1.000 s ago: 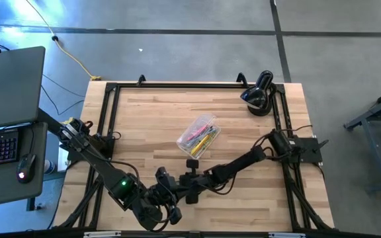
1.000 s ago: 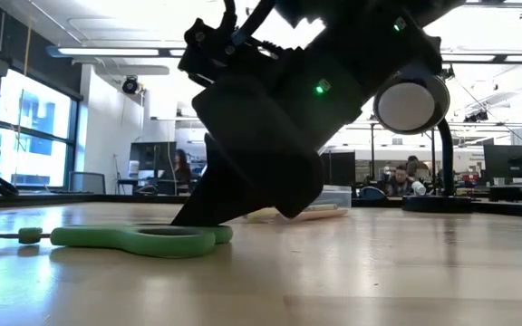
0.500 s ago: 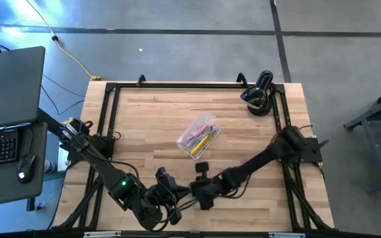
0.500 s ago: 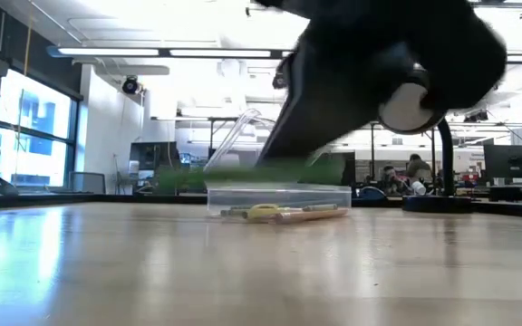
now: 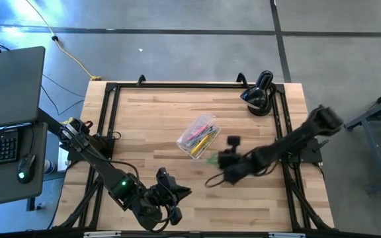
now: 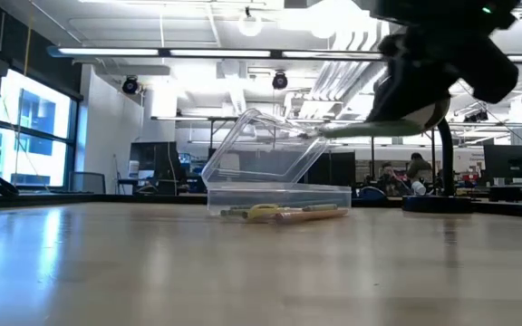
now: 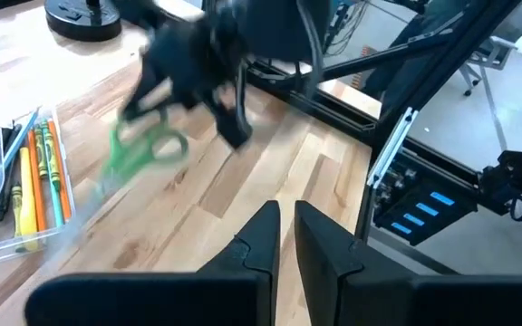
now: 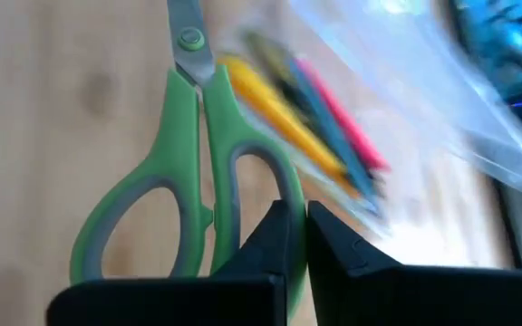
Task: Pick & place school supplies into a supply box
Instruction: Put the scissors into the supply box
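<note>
Scissors (image 5: 211, 159) hang clamped by one green handle in the right gripper (image 5: 221, 160), lifted off the table just right of the clear box (image 5: 198, 137) at centre frame. The carry is under way; next it must ease over the open box and let go. The left gripper (image 5: 177, 193) waits at the bottom edge, fingers nearly closed on nothing.

Wooden table (image 5: 151, 125) bearing supply box (image 5: 198, 136), black device (image 5: 258, 96)
</note>
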`<state>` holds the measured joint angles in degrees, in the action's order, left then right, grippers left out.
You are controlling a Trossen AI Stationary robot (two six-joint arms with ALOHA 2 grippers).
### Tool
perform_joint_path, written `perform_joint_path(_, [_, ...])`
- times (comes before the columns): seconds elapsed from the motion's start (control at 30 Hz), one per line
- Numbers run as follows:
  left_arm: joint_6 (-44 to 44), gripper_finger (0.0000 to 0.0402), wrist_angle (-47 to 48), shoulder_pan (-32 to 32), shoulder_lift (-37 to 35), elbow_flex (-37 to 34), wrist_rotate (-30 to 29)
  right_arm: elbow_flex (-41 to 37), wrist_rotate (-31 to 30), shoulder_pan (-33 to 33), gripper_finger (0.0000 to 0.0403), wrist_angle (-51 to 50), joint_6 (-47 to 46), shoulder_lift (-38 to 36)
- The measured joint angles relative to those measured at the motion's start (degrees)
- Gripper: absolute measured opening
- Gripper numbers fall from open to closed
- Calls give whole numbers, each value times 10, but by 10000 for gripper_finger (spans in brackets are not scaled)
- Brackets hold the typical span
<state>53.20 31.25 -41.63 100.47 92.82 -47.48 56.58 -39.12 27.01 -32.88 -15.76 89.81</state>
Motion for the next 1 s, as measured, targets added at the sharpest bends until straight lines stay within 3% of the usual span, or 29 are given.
perform_joint_path(0.13, [-1,67,0,0,0,0,-2,-91,-24,-32,3,-2,21,-108])
perform_joint_path(0.33, [-3,67,2,0,0,0,-30,-150,65,-120,2,48,17,-199])
perform_joint_path(0.47, [-3,67,2,0,0,0,-52,-148,95,-166,1,51,84,-188])
perform_joint_path(0.77, [-5,67,0,0,0,0,-41,-106,143,-237,1,88,249,-143])
perform_joint_path(1.0, [-5,67,7,0,0,0,-41,-56,202,-275,0,121,305,-45])
